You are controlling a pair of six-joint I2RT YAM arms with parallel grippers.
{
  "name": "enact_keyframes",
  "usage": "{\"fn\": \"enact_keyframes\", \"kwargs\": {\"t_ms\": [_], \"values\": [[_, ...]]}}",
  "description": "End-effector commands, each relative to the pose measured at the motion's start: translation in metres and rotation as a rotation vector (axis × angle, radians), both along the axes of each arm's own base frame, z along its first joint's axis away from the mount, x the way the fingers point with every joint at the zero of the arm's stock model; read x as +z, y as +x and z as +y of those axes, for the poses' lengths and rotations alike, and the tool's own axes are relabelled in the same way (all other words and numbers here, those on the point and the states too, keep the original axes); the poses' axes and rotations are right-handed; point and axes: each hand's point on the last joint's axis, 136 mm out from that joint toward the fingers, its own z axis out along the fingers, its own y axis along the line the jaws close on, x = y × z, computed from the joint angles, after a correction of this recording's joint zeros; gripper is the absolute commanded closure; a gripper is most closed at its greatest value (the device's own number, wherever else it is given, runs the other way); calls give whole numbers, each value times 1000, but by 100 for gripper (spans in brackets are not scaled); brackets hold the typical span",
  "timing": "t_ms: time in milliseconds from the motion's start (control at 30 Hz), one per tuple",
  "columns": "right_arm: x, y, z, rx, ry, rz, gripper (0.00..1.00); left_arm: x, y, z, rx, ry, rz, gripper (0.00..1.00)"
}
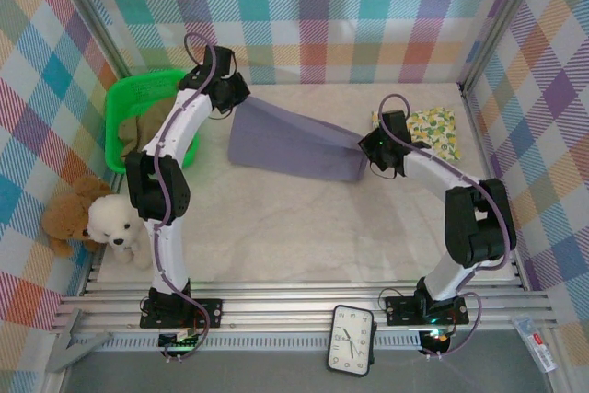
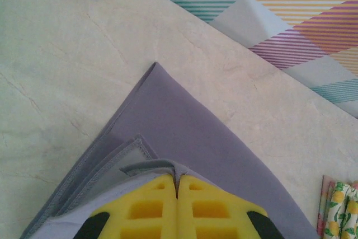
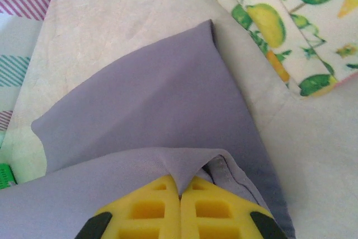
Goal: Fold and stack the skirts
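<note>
left gripper (image 2: 177, 187) and right gripper (image 3: 180, 192) each clench an edge of the lavender skirt (image 1: 285, 143), just beside the floral skirt (image 1: 434, 131); lifting both corners level and taut should give a clean fold.

Left arm (image 1: 175, 135): base at lower left of the top view, dark elbow at mid-left, white forearm reaching to the upper left of centre. Left gripper (image 1: 232, 98): yellow pads (image 2: 151, 211) pressed together, pinching an edge of the grey-lavender skirt (image 1: 294, 144). Right arm (image 1: 428, 167): base at lower right, dark elbow near the right edge, forearm angled in toward centre right. Right gripper (image 1: 371, 147): jaws likewise closed, cloth of the same skirt nipped between them.
</note>
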Motion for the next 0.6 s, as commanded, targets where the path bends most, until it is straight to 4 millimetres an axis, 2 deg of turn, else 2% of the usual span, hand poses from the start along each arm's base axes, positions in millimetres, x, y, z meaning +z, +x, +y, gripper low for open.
{"fn": "enact_keyframes", "kwargs": {"t_ms": [0,567], "values": [[10,10,-6,23,-35,-23,99,30,17,15,25,30,-95,100],[-11,28,-5,61,-34,31,98,-10,44,15,32,51,-30,100]]}}
